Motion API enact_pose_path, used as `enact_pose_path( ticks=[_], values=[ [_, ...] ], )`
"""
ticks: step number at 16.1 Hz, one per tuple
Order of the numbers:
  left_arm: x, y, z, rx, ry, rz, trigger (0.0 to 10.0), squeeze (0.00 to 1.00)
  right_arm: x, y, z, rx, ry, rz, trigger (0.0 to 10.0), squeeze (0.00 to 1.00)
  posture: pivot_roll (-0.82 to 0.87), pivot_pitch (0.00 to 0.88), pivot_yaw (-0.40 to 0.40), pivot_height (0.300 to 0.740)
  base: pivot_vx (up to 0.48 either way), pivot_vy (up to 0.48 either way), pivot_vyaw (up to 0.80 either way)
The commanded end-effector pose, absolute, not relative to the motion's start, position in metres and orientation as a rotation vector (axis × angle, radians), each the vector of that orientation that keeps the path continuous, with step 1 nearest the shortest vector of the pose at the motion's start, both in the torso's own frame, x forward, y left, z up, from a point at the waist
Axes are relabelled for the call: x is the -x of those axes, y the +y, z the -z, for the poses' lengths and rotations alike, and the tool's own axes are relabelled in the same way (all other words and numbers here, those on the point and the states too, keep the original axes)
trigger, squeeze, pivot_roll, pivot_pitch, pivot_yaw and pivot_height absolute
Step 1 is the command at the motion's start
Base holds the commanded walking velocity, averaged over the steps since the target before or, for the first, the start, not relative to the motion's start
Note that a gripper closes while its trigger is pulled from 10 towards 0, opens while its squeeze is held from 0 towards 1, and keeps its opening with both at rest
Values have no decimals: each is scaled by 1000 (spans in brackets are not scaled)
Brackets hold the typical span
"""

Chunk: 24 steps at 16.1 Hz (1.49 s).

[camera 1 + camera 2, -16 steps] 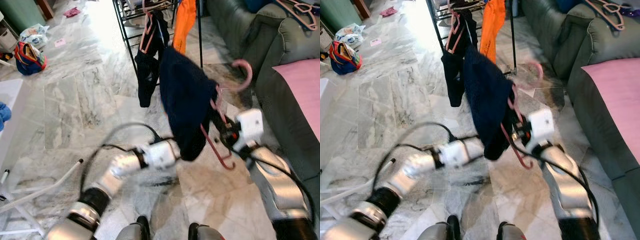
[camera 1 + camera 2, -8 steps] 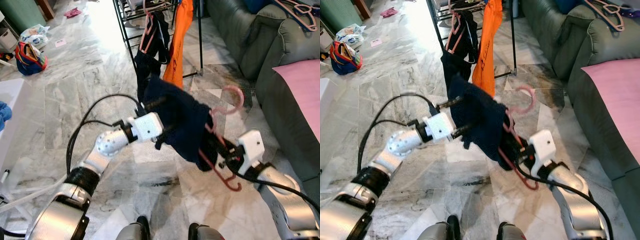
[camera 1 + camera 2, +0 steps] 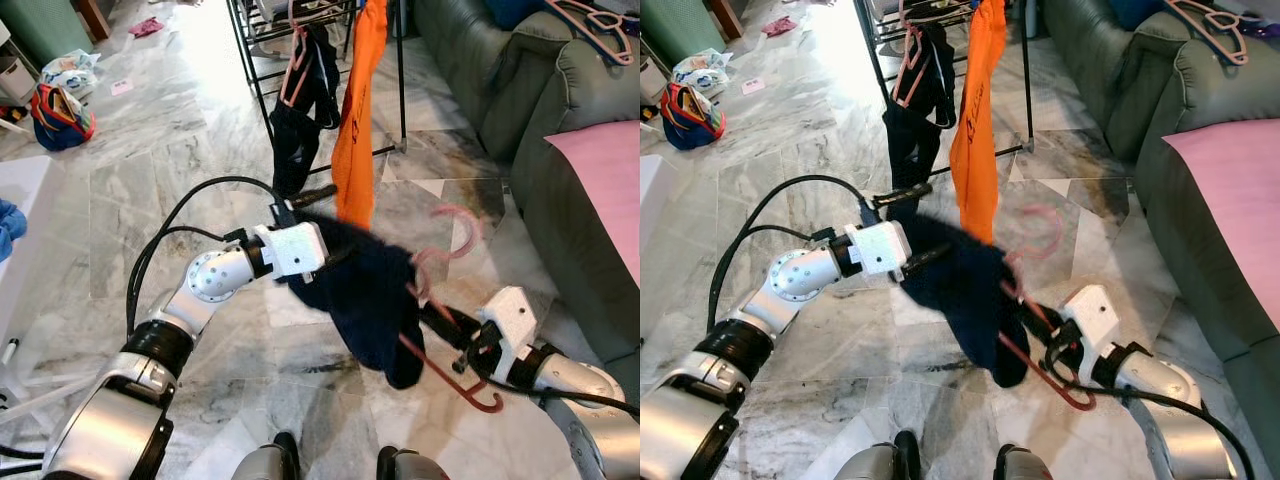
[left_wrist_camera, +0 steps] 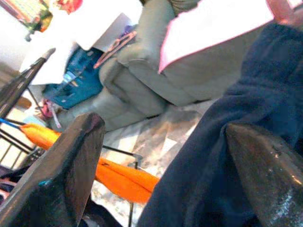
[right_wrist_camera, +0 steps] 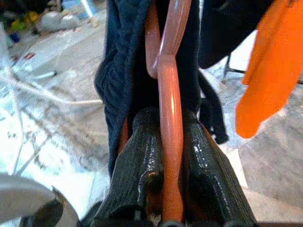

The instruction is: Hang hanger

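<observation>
- Hanger (image 3: 447, 300) in pink plastic sits low in front of the robot, over the marble floor (image 3: 140, 200), with a dark navy garment (image 3: 365, 300) draped on it and its hook pointing up toward the sofa side.
- Far left, a colourful bag (image 3: 58, 115) lies on the floor.
- Left claw (image 3: 322, 225) is spread wide; one finger (image 4: 66, 170) stands free above the garment and the other (image 4: 265, 175) lies against the navy cloth, nothing pinched between them.
- Behind it stands a black drying rack (image 3: 262, 90), carrying a dark garment on a pink hanger (image 3: 298, 75) and an orange cloth (image 3: 358, 120) hanging just beside.
- Right claw (image 5: 163, 175) is clamped on the hanger's bar, its fingers (image 5: 142, 161) pressed to either side of the pink rod.
- Far right, a grey-green sofa (image 3: 500, 80) holds a pink cushion (image 3: 600, 190), and another pink hanger (image 3: 595, 18) rests on its arm.
</observation>
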State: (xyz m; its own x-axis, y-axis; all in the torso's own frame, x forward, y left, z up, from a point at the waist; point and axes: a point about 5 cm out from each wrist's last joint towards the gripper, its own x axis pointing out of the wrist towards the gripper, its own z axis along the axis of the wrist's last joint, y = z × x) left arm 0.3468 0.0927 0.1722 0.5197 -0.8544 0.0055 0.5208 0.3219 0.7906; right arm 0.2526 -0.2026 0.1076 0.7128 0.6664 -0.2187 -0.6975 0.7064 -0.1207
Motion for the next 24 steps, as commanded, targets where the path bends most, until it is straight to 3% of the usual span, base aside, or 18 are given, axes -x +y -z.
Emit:
enact_pose_path(
  ticks=[1,3,4,5,6,14,15,16,17,24],
  values=[
    [-347,98,-169,-876,-441,978,10000,1000,-252,-197,-113,245,129,-823,10000,0,-91,212,109,740,0,0,0],
    [-346,99,-161,-930,-384,1050,10000,1000,-255,-201,-118,315,133,-860,10000,0,-90,213,108,740,0,0,0],
    [-344,100,-155,-952,-348,1105,10000,690,-258,-203,-123,358,133,-878,10000,0,-92,214,108,740,0,0,0],
    [-344,100,-155,-952,-348,1105,10000,690,-258,-203,-123,358,133,-878,10000,0,-92,214,108,740,0,0,0],
    [-343,104,-149,-977,-285,1165,10000,0,-260,-209,-126,432,143,-903,10000,0,-92,218,104,740,0,0,0],
    [-348,109,-133,-1006,-75,1239,10000,0,-257,-212,-127,650,180,-1016,10000,0,-97,219,99,740,0,0,0],
    [-348,108,-132,-1009,-61,1247,8667,0,-257,-212,-128,670,173,-1016,10000,0,-99,220,100,740,0,0,0],
    [-348,107,-129,-991,-40,1265,1294,0,-259,-212,-129,683,159,-1005,10000,0,-102,222,101,740,0,0,0],
    [-347,106,-126,-981,-8,1282,0,0,-260,-213,-132,703,145,-993,10000,0,-107,225,101,740,0,0,0],
    [-344,105,-111,-919,117,1309,0,0,-270,-218,-142,839,63,-906,10000,0,-118,227,102,740,0,0,0]
  ],
)
